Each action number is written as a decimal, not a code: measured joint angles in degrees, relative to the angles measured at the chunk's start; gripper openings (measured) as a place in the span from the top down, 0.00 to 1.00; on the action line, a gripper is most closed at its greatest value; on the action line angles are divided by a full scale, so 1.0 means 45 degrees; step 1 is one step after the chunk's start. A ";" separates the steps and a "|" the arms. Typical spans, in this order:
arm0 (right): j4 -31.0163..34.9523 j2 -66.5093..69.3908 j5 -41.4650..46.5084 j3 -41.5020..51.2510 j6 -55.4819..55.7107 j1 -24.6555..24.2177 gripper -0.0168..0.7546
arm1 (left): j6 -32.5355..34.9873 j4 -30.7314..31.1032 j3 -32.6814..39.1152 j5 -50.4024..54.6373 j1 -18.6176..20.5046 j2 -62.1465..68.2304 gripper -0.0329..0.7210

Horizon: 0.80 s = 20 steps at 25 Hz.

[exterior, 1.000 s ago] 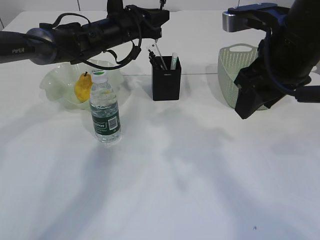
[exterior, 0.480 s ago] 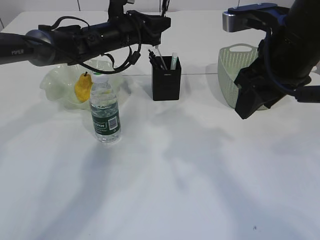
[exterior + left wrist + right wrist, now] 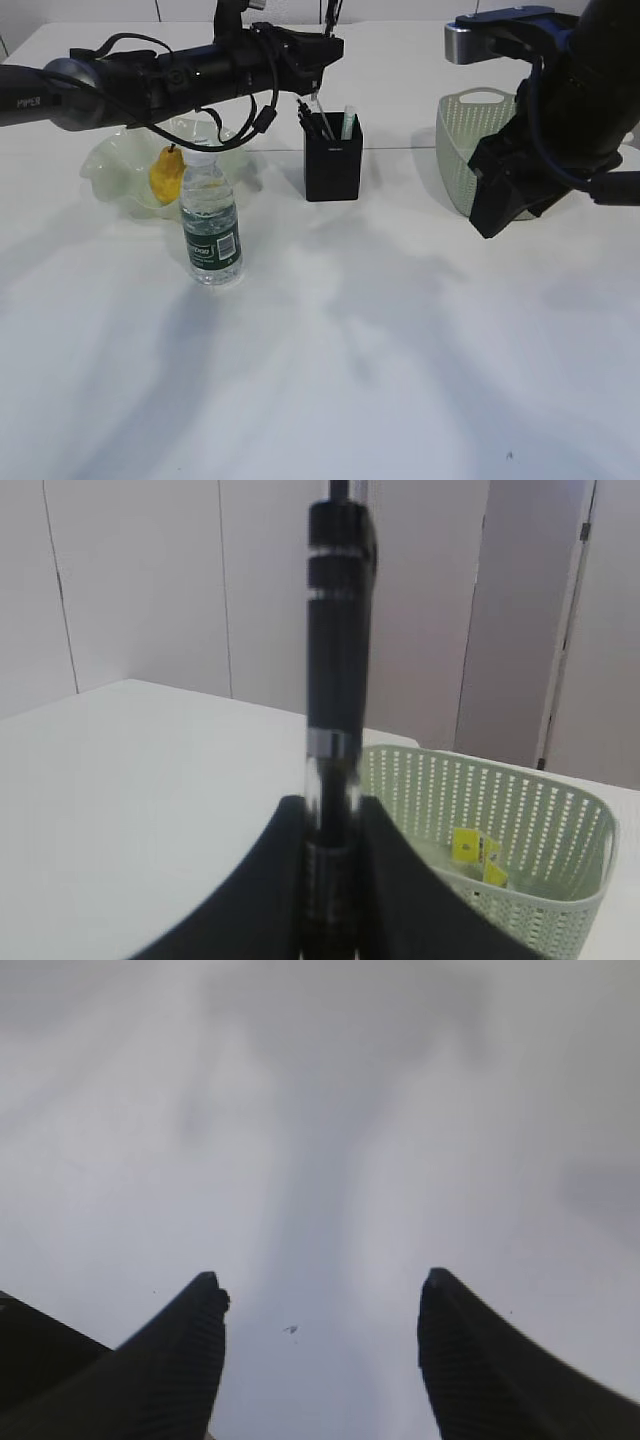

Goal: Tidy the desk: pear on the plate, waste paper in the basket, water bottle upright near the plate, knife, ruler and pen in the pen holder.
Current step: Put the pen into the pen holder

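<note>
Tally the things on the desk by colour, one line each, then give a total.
Green: 3, the plate, basket and water bottle
Yellow: 2, the pear and waste paper
Black: 1, the pen holder
Total: 6

Left arm (image 3: 150,75) stretched nearly level across the upper left, wrist near the middle, cables looped along it. Left gripper (image 3: 333,880) has its fingers (image 3: 270,880) closed tight on a dark pen (image 3: 338,680), which stands upright between them. Right arm (image 3: 560,90) is bent and raised at the right side. Right gripper (image 3: 320,1350) points down at the bare tabletop (image 3: 320,1110), fingers (image 3: 185,1350) spread wide apart, holding nothing.
</note>
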 joint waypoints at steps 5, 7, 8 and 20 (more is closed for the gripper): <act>0.0000 0.0000 0.0000 0.0000 0.0000 0.0000 0.39 | -0.0018 0.0082 0.0000 -0.0156 0.0020 -0.0221 0.87; 0.0000 0.0000 0.0000 0.0000 0.0021 0.0000 0.39 | -0.0171 0.0109 0.0000 -0.0367 0.0020 -0.0343 0.87; 0.0000 0.0000 0.0000 0.0000 0.0021 0.0000 0.39 | -0.0340 0.0173 0.0000 -0.0476 0.0020 -0.0381 0.87; -0.0216 0.0000 0.0000 0.0000 0.0021 0.0000 0.39 | -0.3122 0.3758 0.0157 -0.1689 0.0519 -0.2255 0.87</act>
